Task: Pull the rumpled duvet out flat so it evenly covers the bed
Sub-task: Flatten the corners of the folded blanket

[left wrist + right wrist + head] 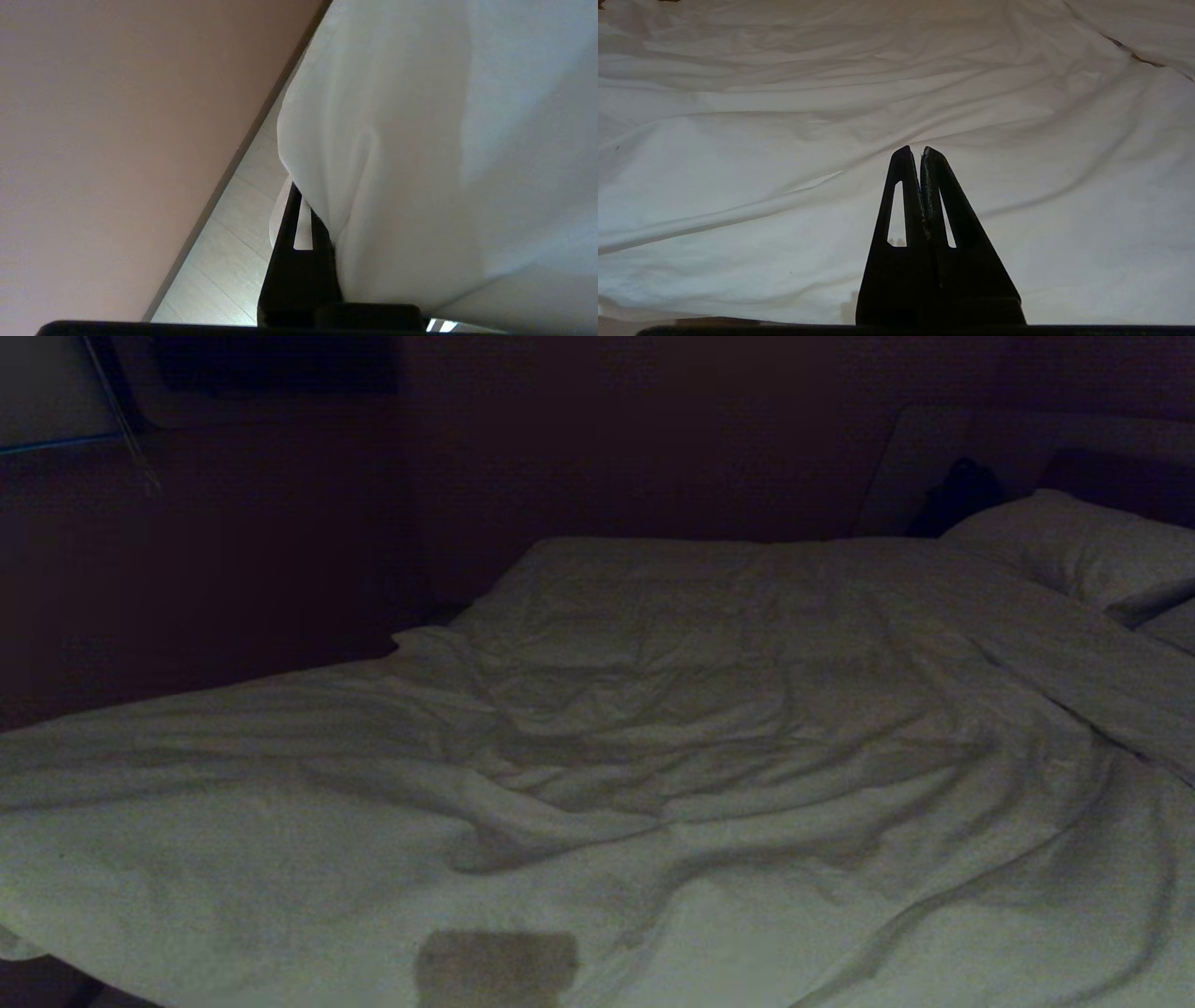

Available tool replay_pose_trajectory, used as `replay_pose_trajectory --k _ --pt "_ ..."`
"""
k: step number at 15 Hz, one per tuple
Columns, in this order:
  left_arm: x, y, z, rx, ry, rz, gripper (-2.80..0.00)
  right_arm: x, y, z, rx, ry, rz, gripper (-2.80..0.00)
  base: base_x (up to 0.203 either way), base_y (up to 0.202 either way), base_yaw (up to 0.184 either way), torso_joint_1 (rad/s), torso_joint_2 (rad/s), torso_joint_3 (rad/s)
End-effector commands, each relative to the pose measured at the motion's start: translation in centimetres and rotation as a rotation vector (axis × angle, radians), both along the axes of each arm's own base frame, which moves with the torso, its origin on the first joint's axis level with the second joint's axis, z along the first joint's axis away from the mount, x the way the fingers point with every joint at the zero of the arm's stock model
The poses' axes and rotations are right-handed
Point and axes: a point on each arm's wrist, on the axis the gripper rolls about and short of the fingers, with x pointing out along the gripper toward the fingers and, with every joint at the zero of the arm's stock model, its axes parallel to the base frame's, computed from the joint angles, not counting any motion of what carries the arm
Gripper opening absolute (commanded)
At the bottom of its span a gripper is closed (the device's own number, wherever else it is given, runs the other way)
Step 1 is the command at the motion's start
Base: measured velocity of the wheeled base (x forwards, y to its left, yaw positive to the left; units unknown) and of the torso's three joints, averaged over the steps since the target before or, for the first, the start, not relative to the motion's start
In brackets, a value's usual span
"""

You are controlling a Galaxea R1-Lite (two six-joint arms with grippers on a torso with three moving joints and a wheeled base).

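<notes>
The white duvet [653, 756] lies across the bed [1116, 481], creased and rumpled through the middle, its near-left corner hanging over the edge. Neither arm shows in the head view. In the left wrist view my left gripper [309, 207] is shut on a fold of the duvet [420, 163], which bunches over one finger and hides it. The other black finger [285, 252] shows against the floor. My right gripper [920, 151] is shut with nothing in it, held just above the wrinkled duvet [784, 140].
A white pillow [1074, 551] lies at the bed's far right, with a dark object [962, 490] beside it. A dark wall [233, 569] runs along the bed's left side. Pale floor tiles [224, 261] and a pinkish wall [117, 140] sit beyond the held fold.
</notes>
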Motion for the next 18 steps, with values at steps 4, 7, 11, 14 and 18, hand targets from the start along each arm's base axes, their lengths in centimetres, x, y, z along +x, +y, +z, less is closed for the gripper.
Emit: replay_pose_trajectory --k 4,7,11,14,18 --pt "0.1 0.5 -0.6 0.006 0.046 0.063 -2.8 0.0 0.0 0.0 0.0 0.001 0.001 -2.8 0.0 0.0 0.0 0.0 0.0 0.0" --pt "0.1 0.7 -1.3 0.002 0.081 0.095 -2.8 0.0 0.0 0.0 0.0 0.001 0.001 -2.8 0.0 0.0 0.0 0.0 0.0 0.0" --pt "0.0 0.6 -3.6 -0.047 0.16 0.1 -2.8 0.0 0.0 0.0 0.0 0.001 0.001 -2.8 0.0 0.0 0.0 0.0 0.0 0.0" --pt "-0.1 0.5 -5.1 -0.083 0.206 0.095 -2.8 0.0 0.0 0.0 0.0 0.001 0.001 -2.8 0.0 0.0 0.0 0.0 0.0 0.0" --pt "0.0 0.6 -5.5 -0.095 0.224 0.091 -2.8 0.0 0.0 0.0 0.0 0.001 0.001 -2.8 0.0 0.0 0.0 0.0 0.0 0.0"
